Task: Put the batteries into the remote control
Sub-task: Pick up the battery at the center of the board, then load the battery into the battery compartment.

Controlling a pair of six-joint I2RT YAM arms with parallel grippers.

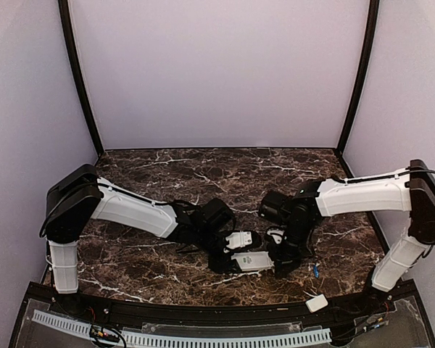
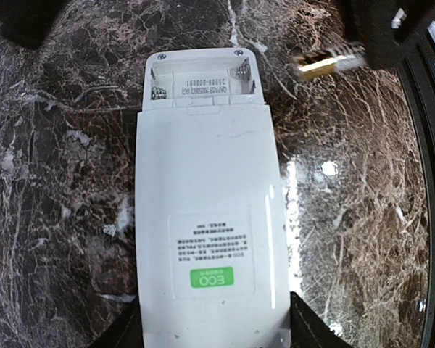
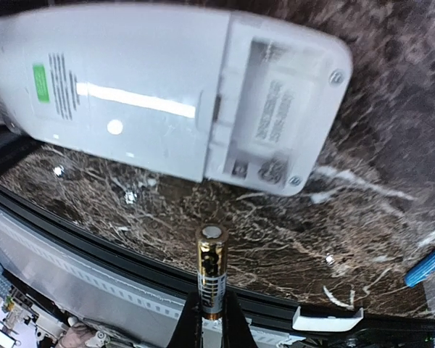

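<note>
Now, left end effector [image 2: 217, 335]: clamping remote [image 2: 206, 203], open compartment [image 2: 201, 81] facing up
right end effector [image 3: 210, 326]: pinching battery [image 3: 211, 268] near compartment

Remote control [image 2: 206, 217]: one counted. Black-and-gold battery [image 3: 211, 272]: one counted. Blue battery [image 1: 315, 270]: one counted, making two. White cover piece [image 1: 317, 303]: one counted. Desk [image 1: 167, 174]: one counted.

The remote control [image 2: 206, 217] runs off left wrist view's bottom edge. Right wrist view: blue battery [image 3: 429, 264] cut by right edge, gold-black battery [image 3: 211, 268] hidden at its base.
</note>
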